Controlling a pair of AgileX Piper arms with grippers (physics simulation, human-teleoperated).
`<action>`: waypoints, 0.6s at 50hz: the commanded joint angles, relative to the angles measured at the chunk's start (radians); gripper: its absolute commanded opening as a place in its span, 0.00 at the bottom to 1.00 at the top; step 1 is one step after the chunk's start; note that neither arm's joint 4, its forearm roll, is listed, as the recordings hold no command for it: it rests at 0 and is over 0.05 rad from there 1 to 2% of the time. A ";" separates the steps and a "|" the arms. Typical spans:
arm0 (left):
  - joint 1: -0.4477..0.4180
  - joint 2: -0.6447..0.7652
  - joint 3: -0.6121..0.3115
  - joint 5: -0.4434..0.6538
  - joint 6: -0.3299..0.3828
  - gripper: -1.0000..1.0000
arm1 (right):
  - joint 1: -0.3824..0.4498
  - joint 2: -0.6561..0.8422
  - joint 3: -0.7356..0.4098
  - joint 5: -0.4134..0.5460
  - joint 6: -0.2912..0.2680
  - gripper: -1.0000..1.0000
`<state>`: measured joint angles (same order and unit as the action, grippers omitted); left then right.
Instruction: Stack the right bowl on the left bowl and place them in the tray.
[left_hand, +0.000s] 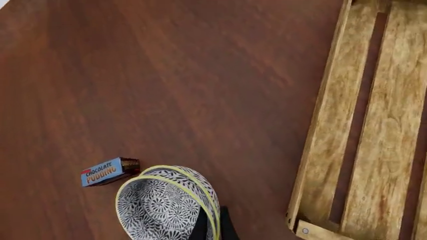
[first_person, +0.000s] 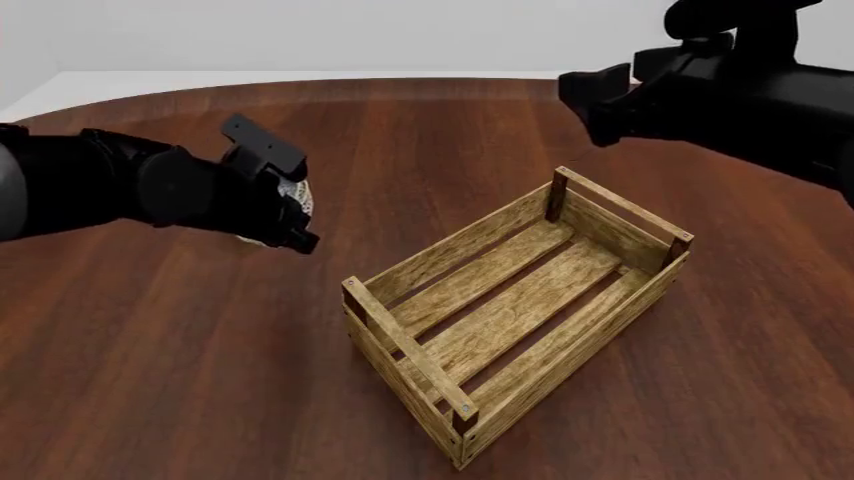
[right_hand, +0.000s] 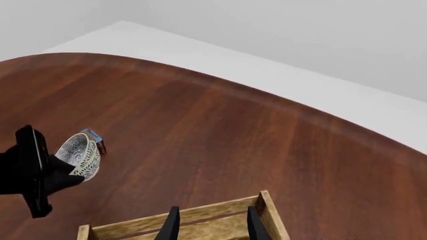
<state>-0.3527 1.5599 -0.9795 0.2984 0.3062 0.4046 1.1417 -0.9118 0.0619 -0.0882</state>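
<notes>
Illumination is even and diffuse in all three views; no distinct source is identifiable. Shadows are faint: soft shading is noted inside the tray (first_person: 514, 310) and beneath the left arm. A mild sheen is recorded on the table (first_person: 400, 130) toward its far edge. Rendering is sharp throughout, without blur, glare or edge distortion.

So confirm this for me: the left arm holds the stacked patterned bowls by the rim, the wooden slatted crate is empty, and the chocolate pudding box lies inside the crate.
Not quite. The small red-blue chocolate pudding box lies on the dark wooden table, beside the stacked black-and-white patterned bowls, not inside the light-wood slatted crate. The left wrist view shows it. The rest stands: the left gripper holds the bowls by the rim, and the crate is empty.
</notes>
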 joint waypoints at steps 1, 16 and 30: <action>-0.060 0.001 -0.080 0.020 -0.042 0.00 | -0.016 0.008 -0.006 0.003 0.006 1.00; -0.141 0.033 -0.158 0.068 0.020 0.00 | -0.058 -0.007 -0.009 0.011 0.018 1.00; -0.218 0.063 -0.235 0.108 0.067 0.00 | -0.092 0.009 -0.018 0.009 0.026 1.00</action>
<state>-0.5282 1.6169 -1.1369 0.3921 0.4081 0.3372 1.1473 -0.9245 0.0702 -0.0683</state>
